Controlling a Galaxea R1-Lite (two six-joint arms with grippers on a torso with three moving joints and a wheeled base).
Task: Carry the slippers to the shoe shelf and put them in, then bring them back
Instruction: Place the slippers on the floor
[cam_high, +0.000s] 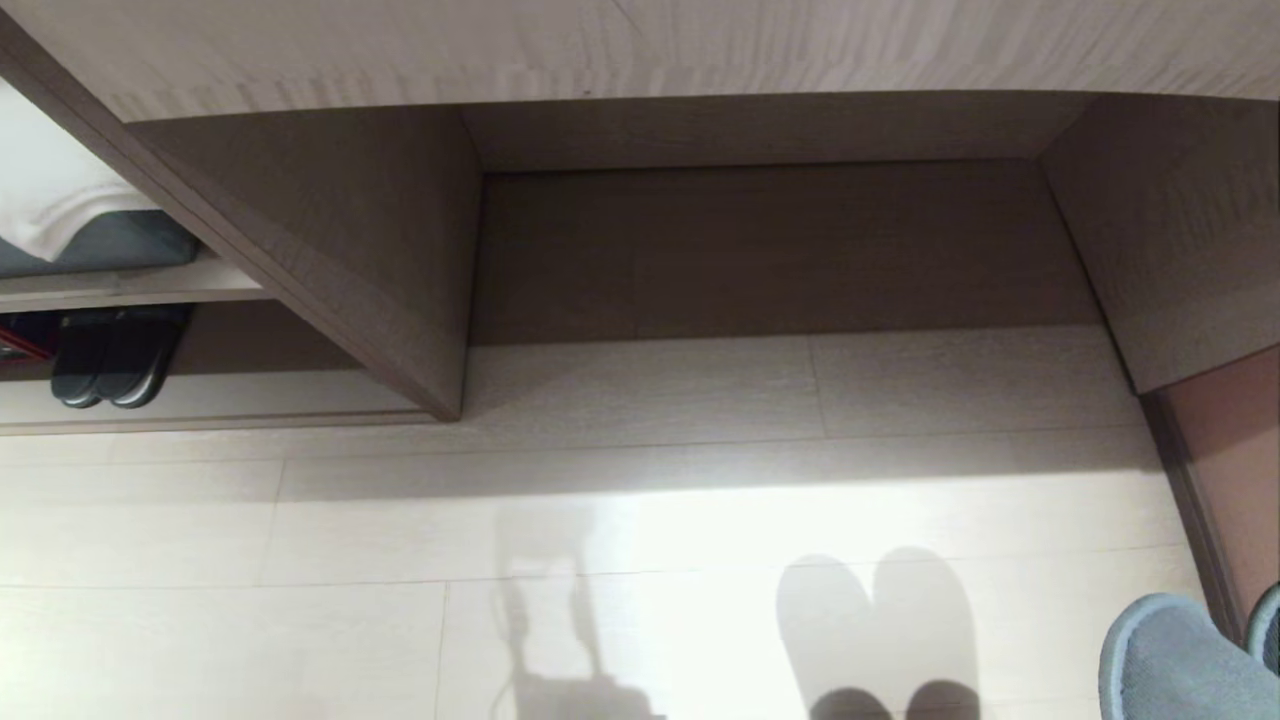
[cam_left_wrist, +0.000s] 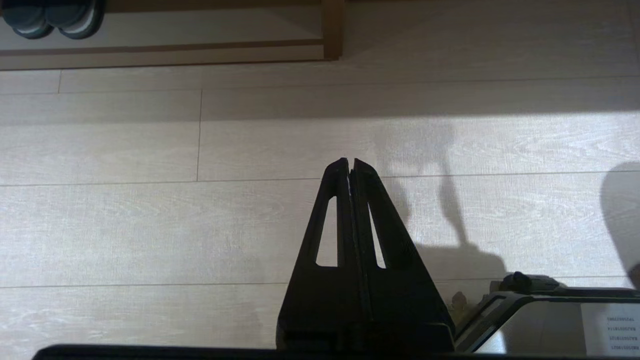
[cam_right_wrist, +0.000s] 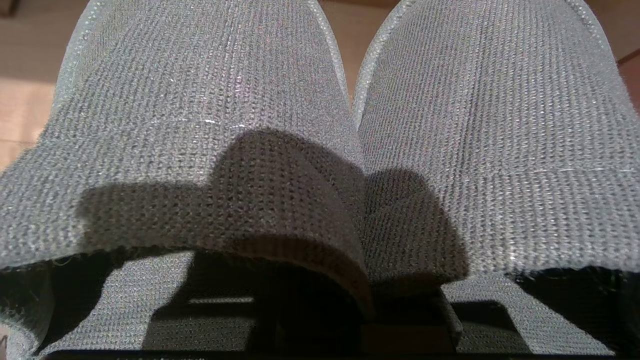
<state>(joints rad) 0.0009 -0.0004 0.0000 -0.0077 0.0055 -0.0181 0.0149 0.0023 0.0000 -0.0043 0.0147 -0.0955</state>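
The grey-blue slippers (cam_right_wrist: 200, 125) fill the right wrist view side by side, toes pointing away. Their inner strap edges are bunched together over my right gripper (cam_right_wrist: 362, 310), which is shut on them; its fingers are mostly hidden under the fabric. In the head view only the slippers' toes (cam_high: 1170, 660) show at the lower right corner, lifted above the pale floor. The shoe shelf (cam_high: 210, 405) is at the far left, and its raised base (cam_left_wrist: 165, 50) appears in the left wrist view. My left gripper (cam_left_wrist: 350, 162) is shut and empty above the floor.
A darker pair of slippers (cam_high: 110, 365) stands inside the shelf. A tall bare desk recess (cam_high: 770, 250) lies straight ahead, with a slanted side panel (cam_high: 330, 260) between it and the shelf. A reddish panel (cam_high: 1230, 470) borders the right side. Part of my base (cam_left_wrist: 550, 320) shows beside the left gripper.
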